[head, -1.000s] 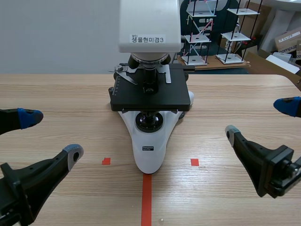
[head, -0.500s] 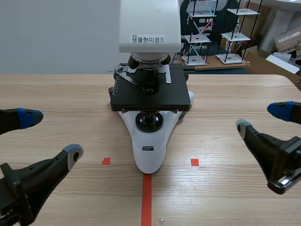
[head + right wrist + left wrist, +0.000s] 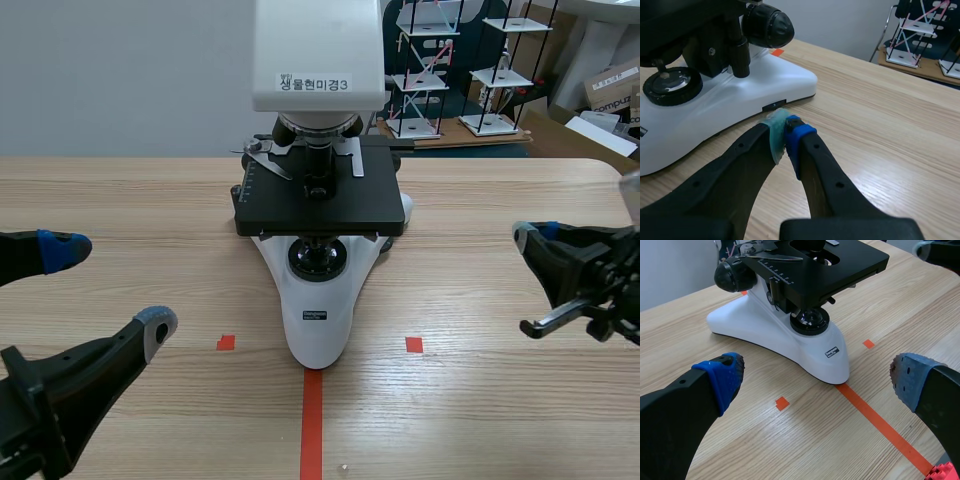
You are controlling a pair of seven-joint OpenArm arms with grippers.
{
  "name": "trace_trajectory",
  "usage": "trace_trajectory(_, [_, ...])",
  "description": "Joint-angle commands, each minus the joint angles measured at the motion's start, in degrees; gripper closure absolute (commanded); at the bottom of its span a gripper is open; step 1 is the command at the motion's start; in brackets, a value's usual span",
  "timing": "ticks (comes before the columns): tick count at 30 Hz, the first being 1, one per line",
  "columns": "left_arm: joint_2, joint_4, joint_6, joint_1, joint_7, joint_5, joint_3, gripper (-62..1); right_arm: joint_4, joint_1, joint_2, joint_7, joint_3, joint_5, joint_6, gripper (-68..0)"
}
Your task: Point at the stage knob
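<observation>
The stage knob (image 3: 740, 54) hangs as a short black stem under the right edge of the microscope's (image 3: 318, 300) stage (image 3: 320, 205), its axis upright, just in front of the big round focus knob (image 3: 768, 25). That puts it on the right arm's side. The right hand (image 3: 786, 135) sits low over the desk (image 3: 480, 400) beside the white base, fingers pressed together on nothing, so the two pads make one blunt tip. The knob lies ahead of that tip, higher up and a little toward the microscope's front, clearly apart from it. I'd judge the pointing needs the tip raised and swung that way. The left hand (image 3: 108, 285) hangs wide open on the microscope's other side, well apart from the knob, with the body between them
</observation>
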Motion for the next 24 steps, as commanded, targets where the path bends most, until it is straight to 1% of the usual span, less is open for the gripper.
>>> trace_trajectory(1, [0.3,1.3,0.1,0.1,-1.0,-0.4,-0.3,-61.9,-0.7,2.8,0.6,2.1,-1.2,0.5,-0.2,-0.9])
trace_trajectory(6, [0.3,1.3,0.1,0.1,-1.0,-0.4,-0.3,-62.0,-6.8,9.8,0.2,3.6,-7.6,0.5,-0.2,-0.9])
trace_trajectory(10, [0.3,1.3,0.1,0.1,-1.0,-0.4,-0.3,-62.0,-11.8,14.3,-1.7,3.7,-10.9,0.5,-0.2,-0.9])
trace_trajectory(13, [0.3,1.3,0.1,0.1,-1.0,-0.4,-0.3,-62.0,-14.9,16.9,-3.3,4.9,-12.6,-0.3,-0.2,-0.9])
trace_trajectory(18, [0.3,1.3,0.1,0.1,-1.0,-0.4,-0.3,-61.9,-17.2,20.0,-4.8,5.7,-15.8,-1.2,-0.2,-0.9])
trace_trajectory(24, [0.3,1.3,0.1,0.1,-1.0,-0.4,-0.3,-61.9,-17.4,21.0,-5.1,6.6,-18.6,-1.1,-0.2,-0.9])
